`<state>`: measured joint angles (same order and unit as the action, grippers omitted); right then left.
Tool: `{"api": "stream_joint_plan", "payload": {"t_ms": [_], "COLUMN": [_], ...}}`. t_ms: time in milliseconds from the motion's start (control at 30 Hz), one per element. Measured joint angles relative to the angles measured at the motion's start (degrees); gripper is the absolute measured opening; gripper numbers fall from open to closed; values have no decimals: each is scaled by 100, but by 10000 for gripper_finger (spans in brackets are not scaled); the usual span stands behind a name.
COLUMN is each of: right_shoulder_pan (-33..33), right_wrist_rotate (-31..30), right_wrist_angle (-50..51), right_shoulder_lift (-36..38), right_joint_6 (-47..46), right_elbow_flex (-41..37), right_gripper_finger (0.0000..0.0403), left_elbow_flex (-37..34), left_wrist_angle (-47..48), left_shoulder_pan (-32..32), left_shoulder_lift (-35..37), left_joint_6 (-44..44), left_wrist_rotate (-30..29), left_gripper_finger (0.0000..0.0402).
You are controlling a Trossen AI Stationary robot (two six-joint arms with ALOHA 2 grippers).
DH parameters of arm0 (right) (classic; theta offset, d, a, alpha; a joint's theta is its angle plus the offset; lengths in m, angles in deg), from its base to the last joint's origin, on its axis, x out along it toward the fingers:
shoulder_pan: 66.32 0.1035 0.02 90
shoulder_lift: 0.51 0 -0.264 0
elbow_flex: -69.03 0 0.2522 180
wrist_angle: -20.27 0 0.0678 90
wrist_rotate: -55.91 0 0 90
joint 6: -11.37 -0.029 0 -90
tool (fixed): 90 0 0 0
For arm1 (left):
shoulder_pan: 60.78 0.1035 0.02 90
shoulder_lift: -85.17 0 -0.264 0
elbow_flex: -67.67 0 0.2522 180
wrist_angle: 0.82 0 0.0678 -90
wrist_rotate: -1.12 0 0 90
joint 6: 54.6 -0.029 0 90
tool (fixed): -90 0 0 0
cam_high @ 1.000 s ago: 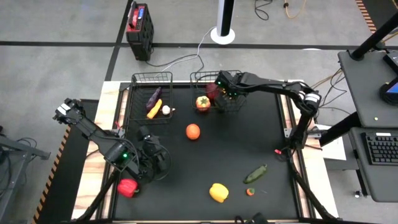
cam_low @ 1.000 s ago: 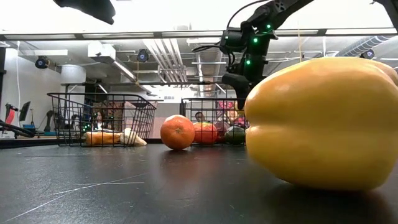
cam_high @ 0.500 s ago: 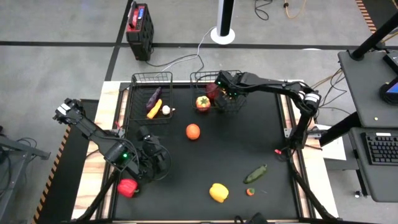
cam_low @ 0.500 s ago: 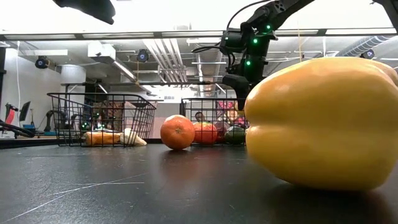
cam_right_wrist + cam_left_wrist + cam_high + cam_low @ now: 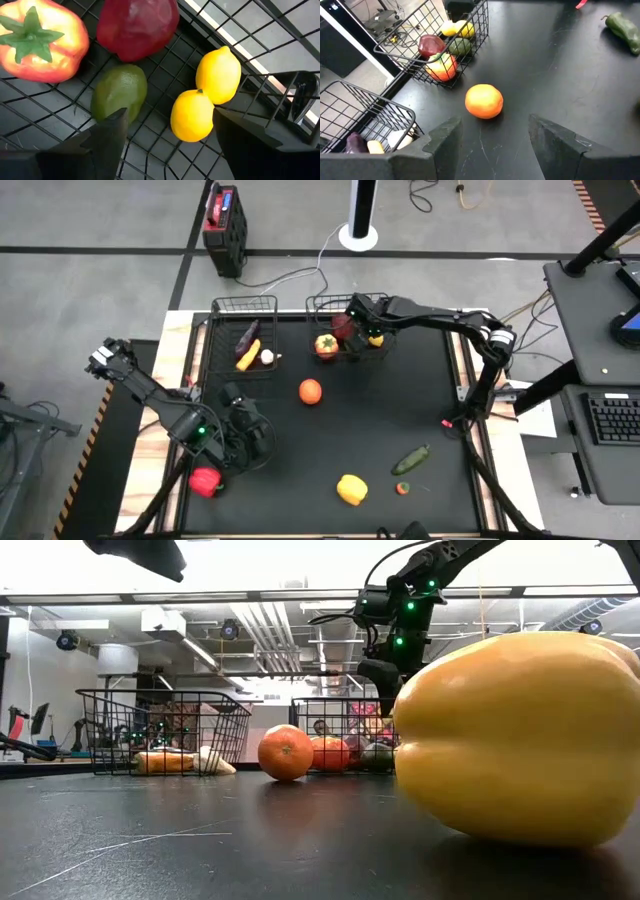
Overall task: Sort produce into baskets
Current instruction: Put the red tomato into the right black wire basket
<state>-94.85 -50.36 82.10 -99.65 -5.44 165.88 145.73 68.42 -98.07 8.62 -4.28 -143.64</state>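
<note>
My right gripper [image 5: 170,145] hangs open over the wider basket [image 5: 318,308] at the table's far side. Below it on the mesh floor lie two lemons [image 5: 218,75], a green fruit [image 5: 120,90], a dark red fruit [image 5: 137,22] and a red-orange pepper [image 5: 40,42]. The narrower basket [image 5: 222,310] holds a purple eggplant [image 5: 247,335], a yellow piece [image 5: 247,356] and white garlic [image 5: 267,357]. My left gripper [image 5: 495,145] stands open above the table's near left part, pointing toward the orange [image 5: 484,101], which sits on the mat between the baskets and the near edge.
On the black mat lie a yellow pepper [image 5: 351,489], a green vegetable [image 5: 410,459], a small orange-red piece [image 5: 402,487] and, at the near left edge, a red pepper [image 5: 205,480]. In the low view the yellow pepper [image 5: 520,740] fills the right side.
A lemon has come into sight in the wider basket, on its floor beside my right gripper, where the high view showed none before. Both arms have kept their places.
</note>
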Motion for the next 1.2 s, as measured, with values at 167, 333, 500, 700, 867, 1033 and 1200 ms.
{"api": "stream_joint_plan", "payload": {"t_ms": [167,333,500,700,867,1033,1200], "right_shoulder_pan": [13,124,554,1579,2595,3612,4425], "right_wrist_rotate": [28,223,385,767,979,1084,1086], "right_wrist_angle": [-2,53,68,407,892,1234,1309], "right_shoulder_lift": [89,354,779,1195,1266,1176,1088], "right_joint_6": [246,324,340,139,-491,-1092,-1915], "right_elbow_flex": [0,143,251,240,234,220,209], "right_gripper_finger": [274,269,272,262,254,251,256], "left_elbow_flex": [-198,-433,-595,-735,-735,-735,-735], "left_wrist_angle": [-370,-730,-1094,-1346,-1404,-1453,-1491], "left_shoulder_pan": [-1,-1,-1,1,1,-1,-1], "left_shoulder_lift": [0,0,0,0,0,0,0], "left_joint_6": [-3,-1,-34,-150,-158,-159,-159], "left_wrist_rotate": [-29,-28,-33,-34,-37,-37,-37], "left_gripper_finger": [206,206,206,206,206,206,206]}}
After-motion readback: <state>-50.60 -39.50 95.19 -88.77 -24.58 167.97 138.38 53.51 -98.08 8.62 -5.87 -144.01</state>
